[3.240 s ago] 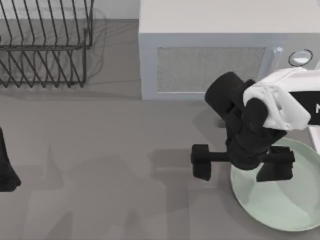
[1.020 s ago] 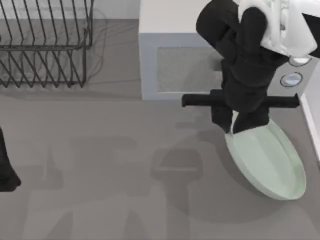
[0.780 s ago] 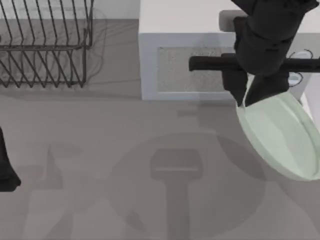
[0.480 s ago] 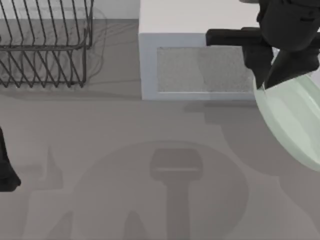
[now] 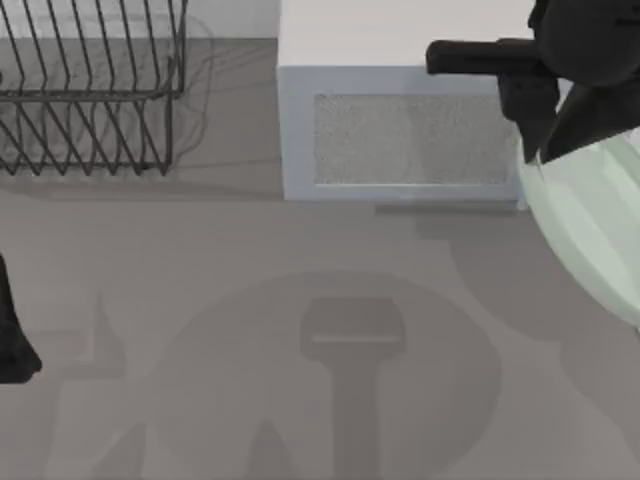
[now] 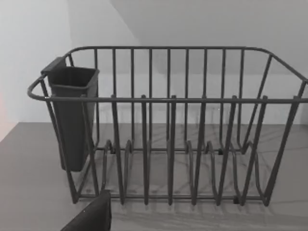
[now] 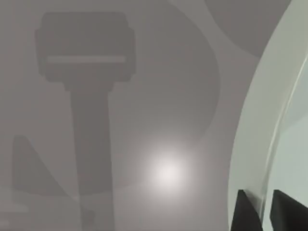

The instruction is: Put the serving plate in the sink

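At the desk's (image 5: 200,300) left edge, the parked left arm's black gripper (image 5: 12,335) is being seen partly cut off; whether its jaws are open cannot be told. One dark wire dish rack (image 5: 90,90) is standing at the far left corner, with one dark plastic cup holder (image 6: 72,115) hung on its end wall. The wide grey middle of the desk is lying open, crossed by shadows. One grey-white microwave box (image 5: 400,120) is standing against the far edge, right of centre. At the right edge, one large round pale mint-green serving plate (image 5: 590,230) is being held tilted in the air, just beside the microwave's front corner. The right gripper (image 5: 545,150) is being kept clamped narrowly on the plate's rim, one black finger (image 7: 245,211) on each face.
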